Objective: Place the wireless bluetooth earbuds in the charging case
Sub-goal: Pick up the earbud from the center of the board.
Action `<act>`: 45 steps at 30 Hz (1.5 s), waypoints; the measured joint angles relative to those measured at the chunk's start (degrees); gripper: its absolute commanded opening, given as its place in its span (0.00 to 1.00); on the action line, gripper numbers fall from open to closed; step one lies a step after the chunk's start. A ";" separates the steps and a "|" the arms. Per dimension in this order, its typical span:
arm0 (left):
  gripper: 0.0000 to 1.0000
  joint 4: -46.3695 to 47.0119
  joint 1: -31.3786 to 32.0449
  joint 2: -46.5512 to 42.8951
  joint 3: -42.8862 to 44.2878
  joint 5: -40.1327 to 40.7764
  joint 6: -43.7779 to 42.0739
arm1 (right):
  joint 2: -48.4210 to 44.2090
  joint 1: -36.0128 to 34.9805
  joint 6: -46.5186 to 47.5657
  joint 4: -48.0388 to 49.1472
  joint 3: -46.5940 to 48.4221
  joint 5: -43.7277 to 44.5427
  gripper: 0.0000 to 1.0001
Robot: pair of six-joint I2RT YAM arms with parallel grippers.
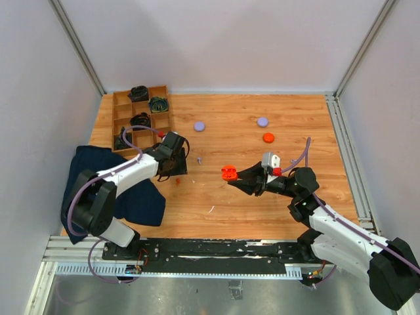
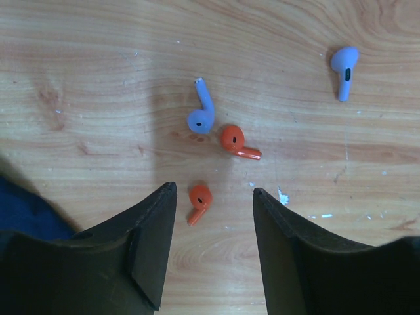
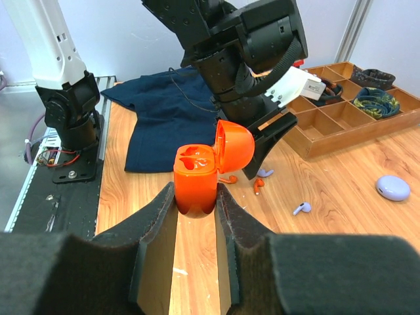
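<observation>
My right gripper [image 3: 195, 191] is shut on the orange charging case [image 3: 195, 182], held upright above the table with its lid hinged open and both sockets empty; in the top view the charging case [image 1: 228, 172] is at mid-table. My left gripper [image 2: 214, 190] hangs open just over the wood, with one orange earbud [image 2: 199, 200] lying between its fingertips, nearer the left one and touching neither. Just beyond it lie a second orange earbud [image 2: 234, 141] and a lavender earbud [image 2: 202, 115]. Another lavender earbud [image 2: 344, 69] lies apart to the far right.
A wooden compartment tray [image 1: 118, 113] with black coiled bundles stands at the back left. A dark blue cloth [image 1: 98, 177] lies under the left arm. Two lavender discs [image 1: 199, 126] [image 1: 262, 121] and an orange-red disc [image 1: 268, 137] lie further back.
</observation>
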State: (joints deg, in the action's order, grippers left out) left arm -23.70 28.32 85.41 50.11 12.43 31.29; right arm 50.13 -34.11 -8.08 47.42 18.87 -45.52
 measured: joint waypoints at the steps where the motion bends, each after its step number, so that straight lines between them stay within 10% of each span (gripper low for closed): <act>1: 0.53 -0.22 -0.11 0.59 0.28 0.00 -0.13 | 0.00 0.00 0.07 -0.02 0.00 0.04 0.01; 16: 0.34 -2.99 -0.24 8.11 2.56 -0.39 -2.82 | 0.00 0.00 0.46 -0.24 -0.11 0.15 0.01; 45: 0.36 -4.76 -0.28 8.44 3.26 -3.63 -5.22 | 0.07 0.00 0.42 -0.76 -0.11 0.13 0.01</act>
State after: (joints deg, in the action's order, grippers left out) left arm -28.47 28.03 93.84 53.36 8.80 26.06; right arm 50.19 -34.11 -7.66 46.65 18.76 -45.39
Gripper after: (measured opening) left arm 0.393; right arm 0.264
